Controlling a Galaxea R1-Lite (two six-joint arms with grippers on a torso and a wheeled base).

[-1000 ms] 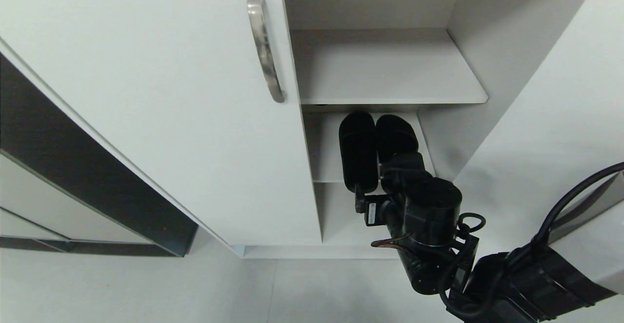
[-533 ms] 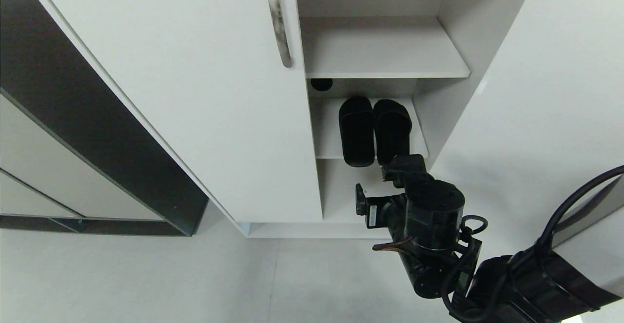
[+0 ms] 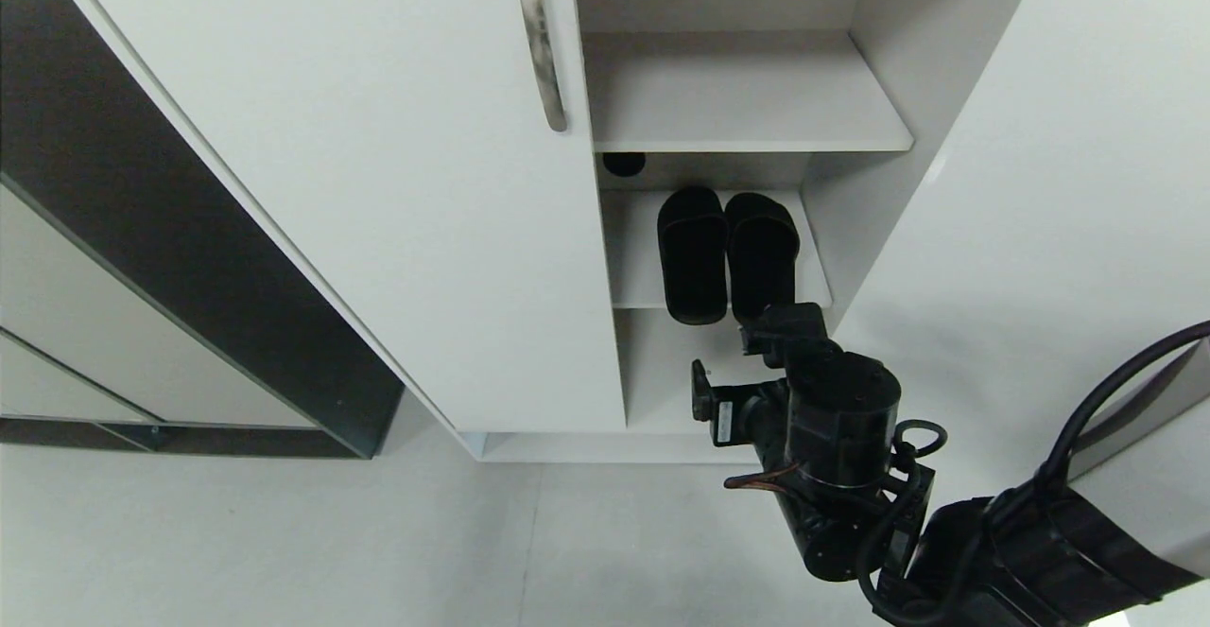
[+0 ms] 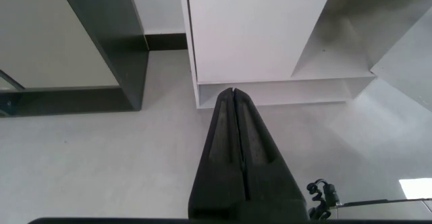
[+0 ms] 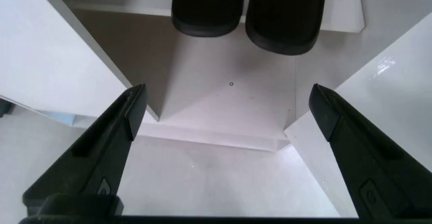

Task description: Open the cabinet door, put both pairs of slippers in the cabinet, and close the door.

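Observation:
One pair of black slippers [image 3: 726,253] lies side by side on the cabinet's middle shelf [image 3: 631,258], heels at the front edge; the heels [image 5: 206,11] also appear in the right wrist view. My right gripper [image 5: 227,101] is open and holds nothing. It hangs just in front of and below the heels, before the bottom compartment; in the head view my right gripper [image 3: 783,324] sits under the right slipper. The cabinet's right door [image 3: 1040,192] stands open. My left gripper [image 4: 234,92] is shut on nothing, over the floor in front of the cabinet base.
The left door [image 3: 378,192] with its metal handle [image 3: 541,41] is shut. The upper shelf [image 3: 737,97] and bottom compartment [image 3: 662,381] hold nothing. A small dark round shape [image 3: 624,164] sits at the back under the upper shelf. A dark-framed panel [image 3: 189,258] stands left; grey floor [image 3: 284,542] in front.
The head camera has pulled back, so the whole picture shifted. My right gripper has drawn back off the right slipper's heel; the slippers stay on the shelf.

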